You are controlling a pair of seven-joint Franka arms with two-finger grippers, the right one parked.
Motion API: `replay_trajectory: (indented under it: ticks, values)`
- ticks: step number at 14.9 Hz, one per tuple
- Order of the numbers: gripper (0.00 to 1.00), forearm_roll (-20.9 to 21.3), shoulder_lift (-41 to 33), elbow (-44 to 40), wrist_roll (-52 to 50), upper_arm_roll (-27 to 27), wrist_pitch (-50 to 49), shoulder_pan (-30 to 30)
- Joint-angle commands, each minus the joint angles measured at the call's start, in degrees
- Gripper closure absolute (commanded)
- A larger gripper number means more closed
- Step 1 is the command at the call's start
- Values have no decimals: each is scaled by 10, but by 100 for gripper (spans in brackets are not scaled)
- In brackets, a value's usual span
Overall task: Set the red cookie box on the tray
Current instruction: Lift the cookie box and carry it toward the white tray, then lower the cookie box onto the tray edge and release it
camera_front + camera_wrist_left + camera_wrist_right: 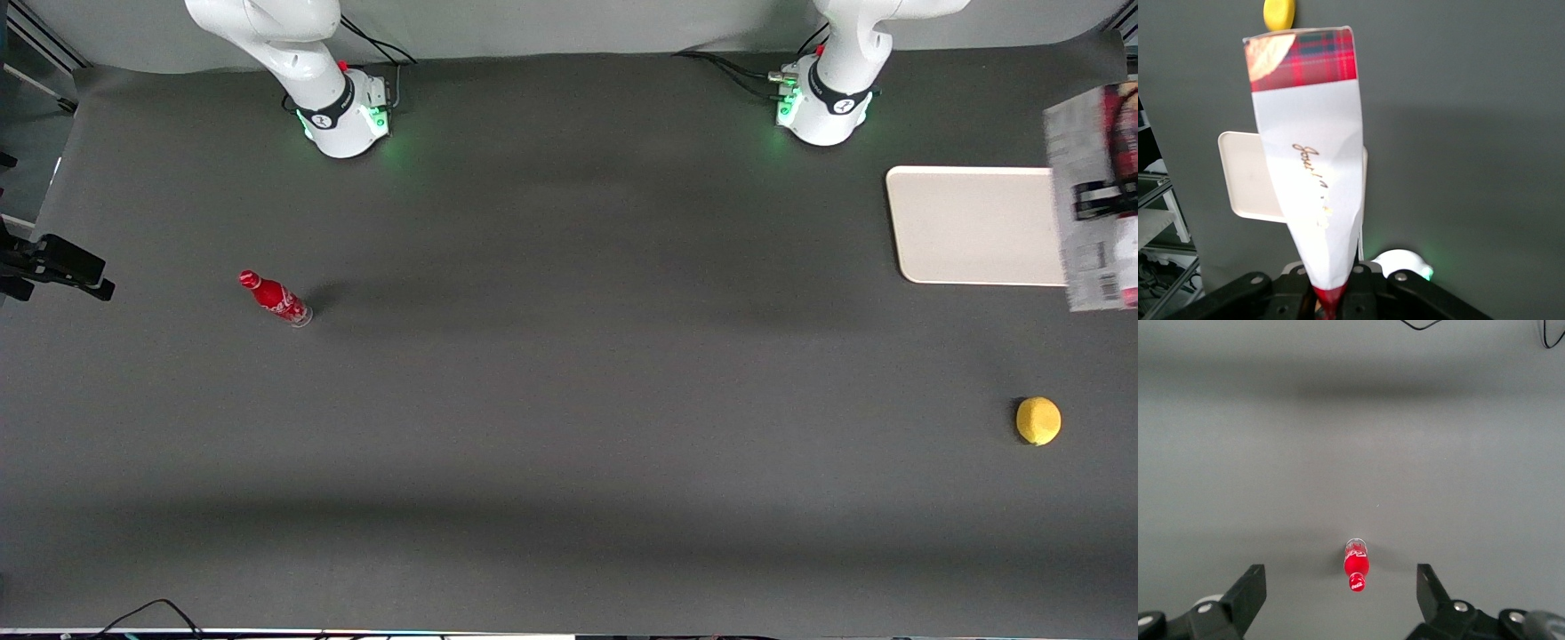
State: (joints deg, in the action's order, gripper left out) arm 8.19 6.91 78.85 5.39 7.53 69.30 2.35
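Pinching the red cookie box, the claw is held above the tray; lowering is needed next.

In the front view the red cookie box is cut off by the picture's edge, so only a part of it shows, mostly the grey panel whose small text is too small to read. The claw that clamps it shows there only as dark fingers across the box; the rest of the arm is out of the frame. The box also hides one end of the tray. In the left wrist view the box covers the middle of the tray, and the lemon is cut off by the picture's edge.
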Motion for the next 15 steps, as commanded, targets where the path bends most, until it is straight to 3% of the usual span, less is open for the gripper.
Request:
replay_trajectory:
  ticks: [1, 4, 6, 9, 12, 15]
  values:
    - [100, 7, -111, 237, 149, 122, 142, 7]
    - [100, 28, -157, 380, 231, 237, 279, 6]
    - [100, 54, -158, 448, 309, 319, 387, 0]
    - [100, 57, -143, 519, 388, 409, 522, -2]
    - [100, 56, -91, 582, 454, 469, 672, -9]
    - [100, 33, -40, 596, 486, 475, 740, -12]
